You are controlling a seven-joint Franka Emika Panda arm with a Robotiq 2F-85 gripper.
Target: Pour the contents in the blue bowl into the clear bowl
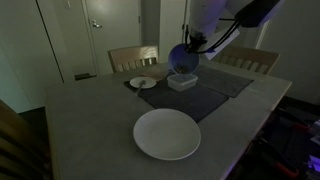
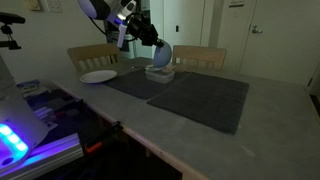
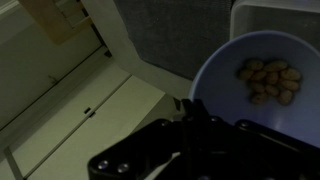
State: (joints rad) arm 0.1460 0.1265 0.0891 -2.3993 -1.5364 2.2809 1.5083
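Note:
The blue bowl (image 1: 183,58) hangs tilted just above the clear bowl (image 1: 183,83), which rests on a dark placemat. My gripper (image 1: 193,46) is shut on the blue bowl's rim. An exterior view from the opposite side shows the same: the blue bowl (image 2: 162,57) tipped over the clear bowl (image 2: 160,72), with the gripper (image 2: 153,42) holding it from above left. In the wrist view the gripper (image 3: 192,108) pinches the rim of the blue bowl (image 3: 232,110). Light brown pieces (image 3: 268,80) lie inside it. A corner of the clear bowl (image 3: 275,12) shows beyond.
A large white plate (image 1: 167,134) sits near the table's front, also seen in an exterior view as the plate (image 2: 98,76). A small white saucer (image 1: 143,82) lies on the placemat (image 1: 205,95). Wooden chairs (image 1: 133,57) stand behind the table.

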